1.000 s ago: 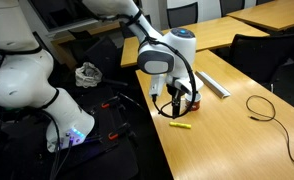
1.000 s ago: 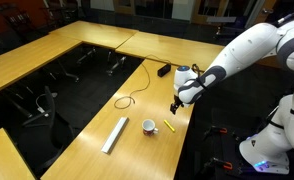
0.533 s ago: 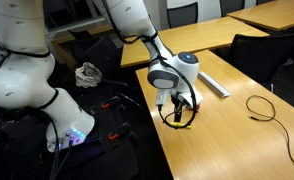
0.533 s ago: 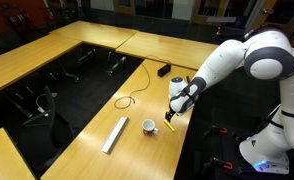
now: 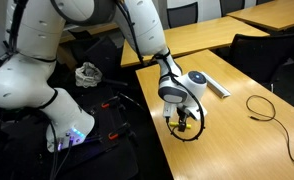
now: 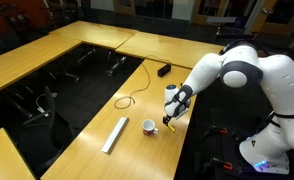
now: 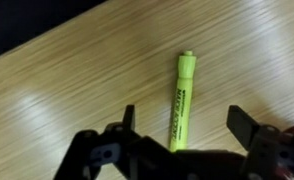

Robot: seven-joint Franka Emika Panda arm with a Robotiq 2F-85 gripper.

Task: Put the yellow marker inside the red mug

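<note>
A thin, bright yellow plastic marker [image 7: 182,98] is seen lying flat on the pale wooden tabletop [image 7: 57,80], just beside the small round red mug with a white inside [image 6: 147,127]. The black two-fingered gripper [image 7: 181,113] is spread apart above the marker, one finger on each side, with nothing gripped. The descent is best kept centred on the barrel. The fingers should be closed only once low enough, so the marker is not rolled away from the mug.
</note>
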